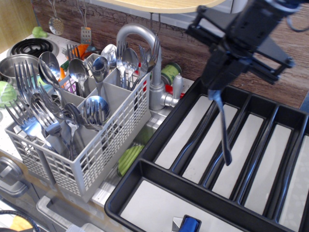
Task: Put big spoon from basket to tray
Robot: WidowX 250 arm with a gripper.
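Hanging from tool (216, 92), big spoon (223, 129) above tray (159, 128)

Big spoon (223, 130) hangs handle-down over black tray (193, 104); basket (104, 145) left.

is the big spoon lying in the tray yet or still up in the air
In the air. The big spoon hangs nearly upright from the gripper, handle end down, over the tray.
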